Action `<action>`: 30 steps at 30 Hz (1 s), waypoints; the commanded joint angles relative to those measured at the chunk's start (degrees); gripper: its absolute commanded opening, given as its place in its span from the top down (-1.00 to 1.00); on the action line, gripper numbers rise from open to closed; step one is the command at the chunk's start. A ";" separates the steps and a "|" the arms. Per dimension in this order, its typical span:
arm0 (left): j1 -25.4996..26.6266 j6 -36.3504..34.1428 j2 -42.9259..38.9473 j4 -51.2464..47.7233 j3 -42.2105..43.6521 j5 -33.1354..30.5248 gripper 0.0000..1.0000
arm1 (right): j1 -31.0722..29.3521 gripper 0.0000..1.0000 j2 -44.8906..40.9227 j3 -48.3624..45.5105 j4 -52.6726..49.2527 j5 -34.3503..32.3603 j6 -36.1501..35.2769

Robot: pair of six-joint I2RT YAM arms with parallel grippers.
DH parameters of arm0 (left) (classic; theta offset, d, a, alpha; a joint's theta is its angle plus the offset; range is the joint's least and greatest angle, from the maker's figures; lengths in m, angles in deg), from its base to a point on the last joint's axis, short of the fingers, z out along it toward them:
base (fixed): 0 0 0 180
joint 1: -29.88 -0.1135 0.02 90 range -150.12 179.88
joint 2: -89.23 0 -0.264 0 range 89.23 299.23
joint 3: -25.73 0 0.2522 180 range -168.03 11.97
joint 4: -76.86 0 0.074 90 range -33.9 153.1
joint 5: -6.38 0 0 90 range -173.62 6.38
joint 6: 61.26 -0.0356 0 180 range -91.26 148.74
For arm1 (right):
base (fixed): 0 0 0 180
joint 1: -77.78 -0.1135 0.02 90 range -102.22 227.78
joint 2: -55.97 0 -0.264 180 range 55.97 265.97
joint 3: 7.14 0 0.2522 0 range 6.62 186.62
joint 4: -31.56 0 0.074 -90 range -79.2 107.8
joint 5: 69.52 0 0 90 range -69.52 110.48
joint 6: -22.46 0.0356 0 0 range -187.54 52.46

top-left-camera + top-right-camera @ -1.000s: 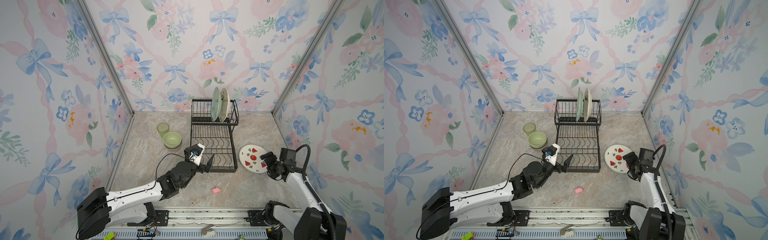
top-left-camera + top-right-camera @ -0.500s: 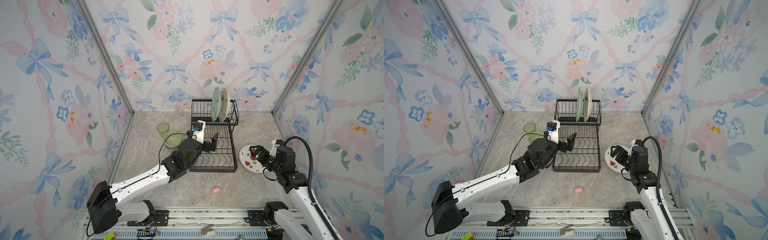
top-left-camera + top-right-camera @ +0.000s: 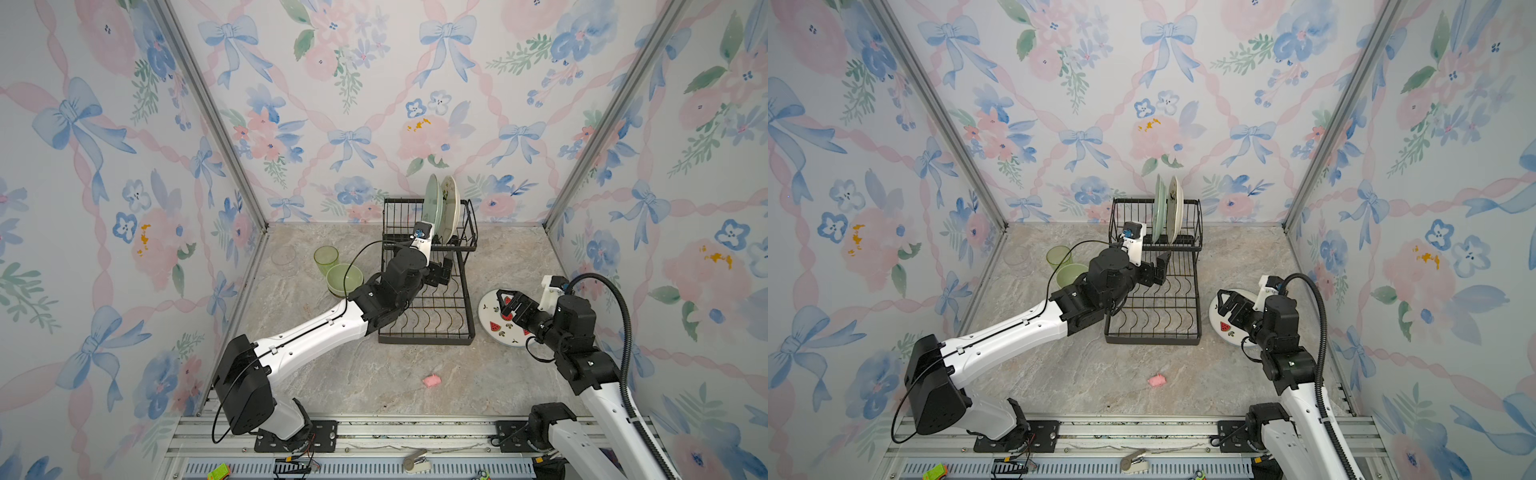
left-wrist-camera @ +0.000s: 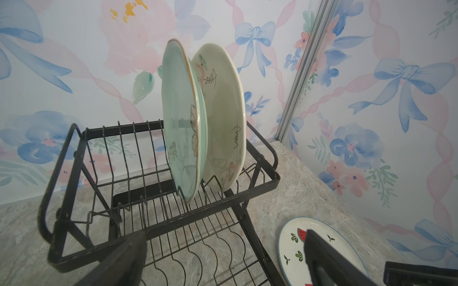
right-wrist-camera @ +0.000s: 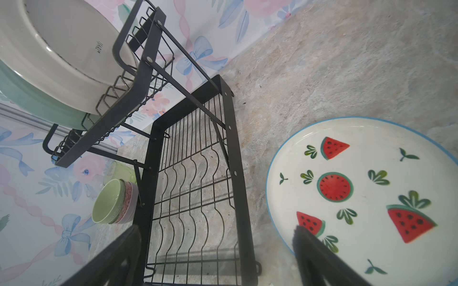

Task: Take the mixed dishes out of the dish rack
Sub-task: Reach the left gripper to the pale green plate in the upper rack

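Over the last second I have swung the left gripper (image 3: 441, 269) away from the near-left corner of the dish rack (image 3: 426, 340) and up the lower tier toward 12 o'clock. It now hangs above the wavy wires, just short of the raised tier. Meanwhile the right gripper (image 3: 509, 300) has lifted off the watermelon plate (image 3: 490, 318), which lies flat on the table top (image 3: 353, 374) at about 3 o'clock from the rack and apart from it. I read that as one plate delivered and the next pick being lined up. The lower tier is bare; only the pale green plate (image 4: 181, 118) and the cream plate (image 4: 224, 106) remain, standing on edge side by side at the 12 o'clock end. The stacked bowls (image 5: 114, 200), green tumbler (image 3: 325, 257) and clear glass (image 3: 284, 255) sit off the rack, at 9 to 10 o'clock from it. The left arm is stretched long and low from its base at 7 o'clock, with the wrist turned so its camera looks straight at the two plates. Its jaws are spread wide with nothing between them. The right arm rises from its base at 5 o'clock and bends in toward the watermelon plate, the claw tilted down over that plate's rack-side edge, jaws wide and empty too.
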 commanded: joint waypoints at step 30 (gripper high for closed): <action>-8.84 3.37 13.40 -8.66 -21.12 12.30 -0.77 | -2.72 -0.94 -1.53 0.49 0.63 -0.59 2.58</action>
